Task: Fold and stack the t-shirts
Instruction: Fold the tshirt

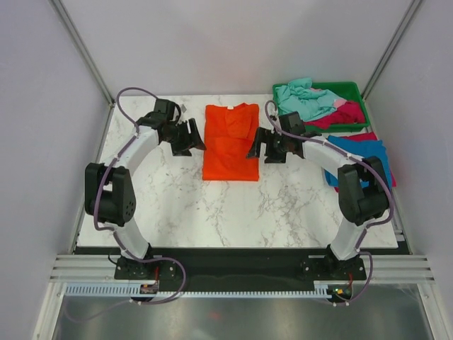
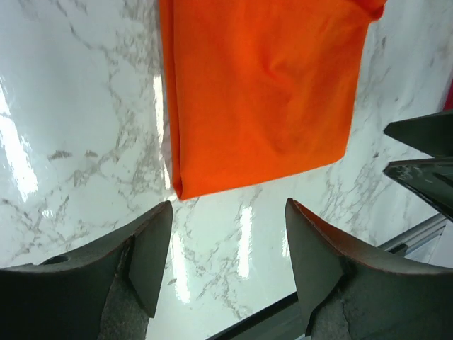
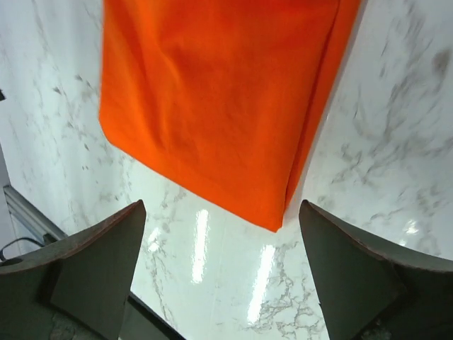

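The orange t-shirt [image 1: 231, 142] lies flat on the marble table, folded into a long rectangle with the collar at the far end. It also shows in the left wrist view [image 2: 262, 92] and the right wrist view [image 3: 212, 106]. My left gripper [image 1: 197, 141] is open and empty just left of the shirt, its fingers over bare marble [image 2: 228, 241]. My right gripper [image 1: 253, 150] is open and empty just right of the shirt, near its lower right corner [image 3: 221, 241]. A blue t-shirt [image 1: 371, 149] lies folded at the right edge on a magenta one, partly hidden by my right arm.
A green tray [image 1: 352, 87] stands at the back right, holding a crumpled light teal t-shirt [image 1: 304, 99] and a magenta-pink one [image 1: 343, 115]. White walls close in both sides. The right gripper's fingers [image 2: 425, 156] show in the left wrist view.
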Available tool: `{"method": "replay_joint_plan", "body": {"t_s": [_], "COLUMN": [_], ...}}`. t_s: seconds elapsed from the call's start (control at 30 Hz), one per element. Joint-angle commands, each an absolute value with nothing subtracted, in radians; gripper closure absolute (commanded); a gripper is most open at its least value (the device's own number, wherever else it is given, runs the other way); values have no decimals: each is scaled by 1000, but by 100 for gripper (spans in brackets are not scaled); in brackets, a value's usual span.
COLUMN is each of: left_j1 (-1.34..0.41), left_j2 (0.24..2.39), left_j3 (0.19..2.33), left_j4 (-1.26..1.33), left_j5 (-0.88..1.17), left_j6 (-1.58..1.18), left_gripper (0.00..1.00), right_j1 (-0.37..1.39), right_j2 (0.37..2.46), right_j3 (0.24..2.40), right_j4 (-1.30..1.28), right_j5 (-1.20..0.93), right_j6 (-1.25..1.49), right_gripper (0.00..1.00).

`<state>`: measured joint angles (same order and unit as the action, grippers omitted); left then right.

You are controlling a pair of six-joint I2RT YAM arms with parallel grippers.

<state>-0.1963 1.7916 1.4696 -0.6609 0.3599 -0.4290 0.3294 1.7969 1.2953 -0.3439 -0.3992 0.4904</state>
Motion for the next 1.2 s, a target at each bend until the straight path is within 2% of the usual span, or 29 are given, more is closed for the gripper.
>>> {"method": "replay_joint_plan", "body": {"t_s": [0.0, 0.17, 0.3, 0.5, 0.6, 0.67, 0.93, 1.03, 1.17], "left_j1": [-192, -192, -193, -193, -195, -201, -244, -273, -298], "left_j2": [1689, 1586, 1531, 1490, 1491, 1509, 1580, 1637, 1652], "left_j3": [1321, 1108, 1016, 891, 819, 810, 795, 819, 805], "left_j4": [-503, -411, -339, -221, -118, -82, 37, 26, 21], "left_j5": [409, 417, 425, 393, 402, 396, 345, 318, 218], "left_j6": [-410, -452, -483, -552, -592, -601, -646, -650, -690], "left_gripper": [28, 28, 29, 29, 29, 29, 30, 37, 40], "right_j1": [337, 353, 362, 362, 362, 362, 364, 365, 364], "right_j2": [1769, 1775, 1799, 1853, 1874, 1884, 1908, 1919, 1921], "right_j3": [1143, 1016, 982, 953, 948, 946, 937, 937, 936], "right_j4": [-186, -117, -69, -11, 17, 26, 52, 61, 67], "right_j5": [-499, -496, -482, -489, -494, -499, -525, -534, -543], "right_j6": [548, 575, 578, 589, 584, 581, 575, 575, 577], "right_gripper": [2, 7, 19, 56, 71, 76, 80, 80, 81]}}
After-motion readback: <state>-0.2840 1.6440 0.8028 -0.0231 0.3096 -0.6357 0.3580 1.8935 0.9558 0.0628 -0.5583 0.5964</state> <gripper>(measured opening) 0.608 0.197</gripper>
